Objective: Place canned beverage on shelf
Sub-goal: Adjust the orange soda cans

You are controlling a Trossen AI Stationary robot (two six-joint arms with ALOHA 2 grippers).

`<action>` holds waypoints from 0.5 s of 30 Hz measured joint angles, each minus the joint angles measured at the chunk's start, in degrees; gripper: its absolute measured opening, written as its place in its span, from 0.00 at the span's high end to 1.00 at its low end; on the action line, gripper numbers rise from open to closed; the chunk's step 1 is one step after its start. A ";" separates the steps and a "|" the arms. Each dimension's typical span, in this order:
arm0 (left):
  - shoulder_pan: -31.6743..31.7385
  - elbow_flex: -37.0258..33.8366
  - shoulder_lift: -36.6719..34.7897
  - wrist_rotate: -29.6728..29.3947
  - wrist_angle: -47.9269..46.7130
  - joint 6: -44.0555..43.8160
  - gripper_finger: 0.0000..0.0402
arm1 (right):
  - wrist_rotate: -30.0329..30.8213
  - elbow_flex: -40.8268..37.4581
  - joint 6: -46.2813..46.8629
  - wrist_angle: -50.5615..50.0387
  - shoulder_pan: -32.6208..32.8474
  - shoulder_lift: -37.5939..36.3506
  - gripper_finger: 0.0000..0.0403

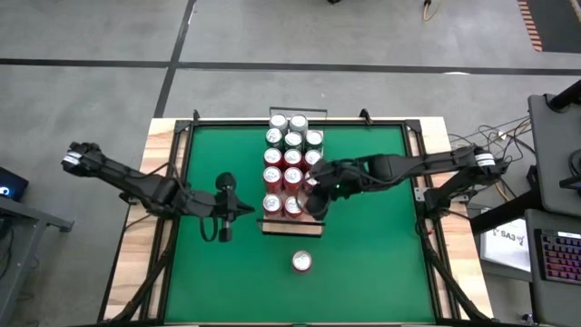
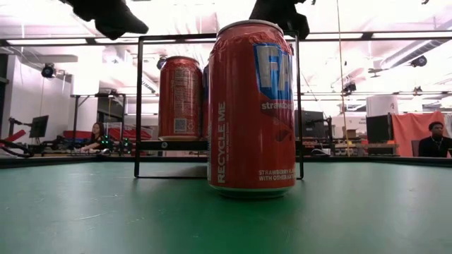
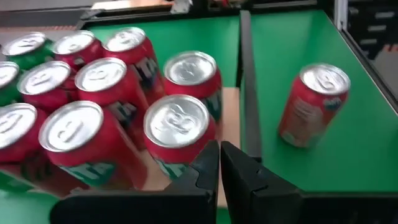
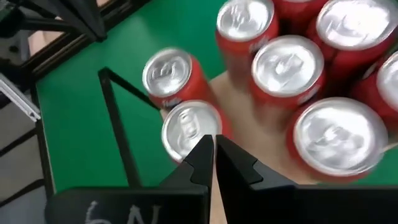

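Lone can [image 1: 301, 262] on mat, apart from shelf [image 1: 290, 226], both jaws closed

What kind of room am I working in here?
Probably a robotics lab or workshop: seated people at benches behind the table, monitors along the back, a keyboard beside the rig, and ceiling lights overhead.

bright, even overhead lighting glares off the can tops [image 3: 185, 120], with soft motion blur on the nearest cans [image 4: 339, 134].
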 joint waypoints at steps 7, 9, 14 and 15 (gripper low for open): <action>-3.25 0.00 0.08 -0.01 -2.19 -0.47 1.00 | -0.94 0.00 6.63 -2.54 1.43 2.52 0.98; -3.63 -0.01 0.11 0.00 -2.11 -0.46 1.00 | -1.00 0.00 7.22 -2.74 1.42 3.17 0.98; -3.70 -0.20 0.43 -0.10 -2.20 -0.48 1.00 | -2.49 0.00 7.36 -2.60 1.37 4.88 0.98; -3.70 -0.20 0.50 -0.10 -2.16 -0.47 1.00 | -2.50 0.00 7.34 -2.72 1.37 5.21 0.98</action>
